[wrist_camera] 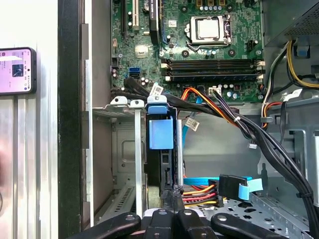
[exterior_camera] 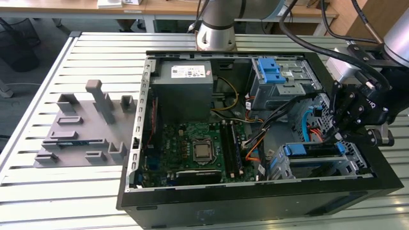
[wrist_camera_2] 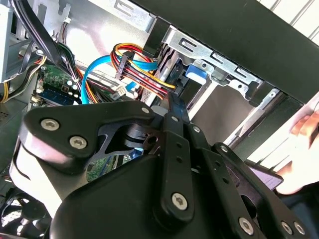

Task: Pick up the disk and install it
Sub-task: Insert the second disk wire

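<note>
Your black claw (wrist_camera: 172, 211) is closed on nothing by the end of the blue-railed silver disk (wrist_camera: 162, 134), edge-on in its metal bay (wrist_camera: 124, 149). Snagging the orange-and-black cable bundle (wrist_camera: 209, 107) could jam it.

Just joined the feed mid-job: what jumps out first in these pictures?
The open computer case lies on the slatted table, its green motherboard bare. The black gripper reaches in at the exterior view's right, just above the blue-railed disk standing in its metal cage. A phone lies outside the case wall in the first wrist view.
</note>
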### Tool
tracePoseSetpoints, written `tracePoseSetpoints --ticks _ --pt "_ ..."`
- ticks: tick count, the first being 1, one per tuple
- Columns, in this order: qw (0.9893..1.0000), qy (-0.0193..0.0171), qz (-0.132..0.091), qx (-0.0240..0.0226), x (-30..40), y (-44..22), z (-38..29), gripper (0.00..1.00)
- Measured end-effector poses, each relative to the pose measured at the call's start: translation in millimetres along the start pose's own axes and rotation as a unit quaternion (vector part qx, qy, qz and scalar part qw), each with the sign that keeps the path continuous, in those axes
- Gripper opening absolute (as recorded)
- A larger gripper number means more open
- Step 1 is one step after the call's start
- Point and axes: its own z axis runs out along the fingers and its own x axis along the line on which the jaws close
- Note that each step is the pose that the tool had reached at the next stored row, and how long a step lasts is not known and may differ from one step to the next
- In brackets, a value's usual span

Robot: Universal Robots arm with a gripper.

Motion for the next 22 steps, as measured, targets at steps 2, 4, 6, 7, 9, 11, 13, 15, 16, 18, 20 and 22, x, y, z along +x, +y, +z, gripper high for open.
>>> tracePoseSetpoints --ticks 2,4,6,7,9,11,13,15,16,18,20,22 --pt "1.0000 0.0000 0.000 0.0000 0.0 0.0 0.0 0.11" --pt "1.0000 0.0001 0.000 0.0018 0.0 0.7 -0.2 0.11" --pt "1.0000 -0.0001 0.000 0.0047 0.1 1.4 0.0 0.11" --pt "1.0000 -0.0003 0.000 0.0062 0.1 1.6 0.1 0.11" --pt "0.9999 -0.0005 0.000 0.0126 0.1 3.6 0.1 0.11" --pt "0.9998 -0.0009 0.000 0.0195 0.3 7.1 0.3 0.11" --pt "0.9997 -0.0012 0.000 0.0239 0.4 9.6 0.5 0.11" --pt "0.9997 -0.0013 0.000 0.0263 0.5 11.4 0.3 0.11" --pt "0.9996 -0.0011 0.000 0.0269 0.6 12.3 -0.6 0.11" --pt "0.9996 -0.0013 0.001 0.0278 0.6 13.9 -4.0 0.11" --pt "0.9996 -0.0014 0.000 0.0284 0.8 15.3 -9.1 0.11" --pt "0.9996 -0.0015 0.001 0.0296 0.9 18.1 -12.0 0.11"
